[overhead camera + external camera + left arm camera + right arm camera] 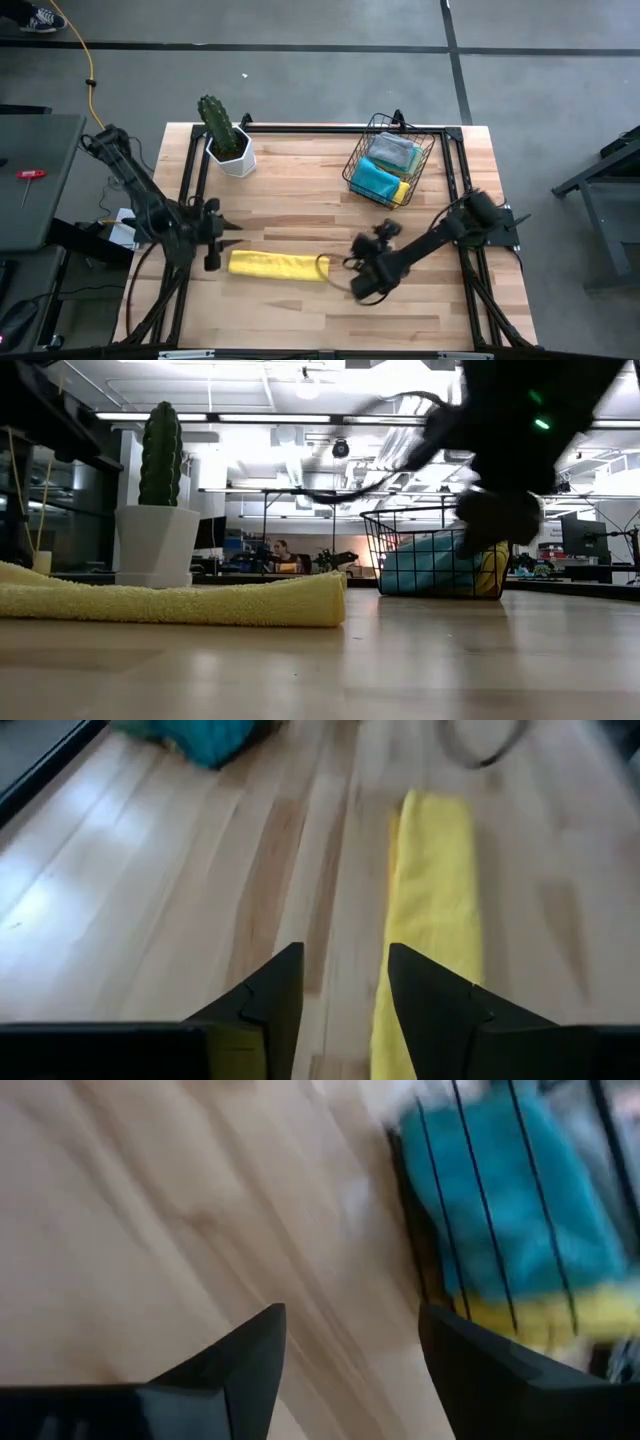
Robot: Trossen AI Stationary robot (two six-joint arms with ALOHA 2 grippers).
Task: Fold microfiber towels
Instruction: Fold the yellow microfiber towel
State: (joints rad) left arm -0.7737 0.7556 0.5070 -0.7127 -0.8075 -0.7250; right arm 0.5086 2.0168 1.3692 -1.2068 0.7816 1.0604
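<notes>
**Towels: one folded on the boards, the rest in the basket**

Counting went like this, left to right. One left gripper [222, 243] hovered well above the left end of one yellow towel [277, 265], its two fingers [270, 1000] standing apart with nothing between them, the strip running away just beside one finger. One potted cactus [222, 135] in a white pot stood near the back left edge of the table [300, 190], well apart from the cloth. That yellow towel lay flat as a long narrow folded strip on the wood, roughly mid-table toward the front. At its right end sat one right gripper [350, 277], just beside the cloth and not touching it; the right wrist view showed its fingers [240, 1370] spread wide over bare wood, holding nothing.

Further right and back stood one black wire basket [352, 170], near the rear right corner. Inside it: one grey towel [392, 150] on top at the back, one teal towel [375, 178] in front of it, and a sliver of a second yellow towel [402, 190] at the near corner. Whether more cloths lay underneath could not be told.

Open room was plentiful: bare boards stretched between cactus and basket, and along the whole front edge below the strip.
</notes>
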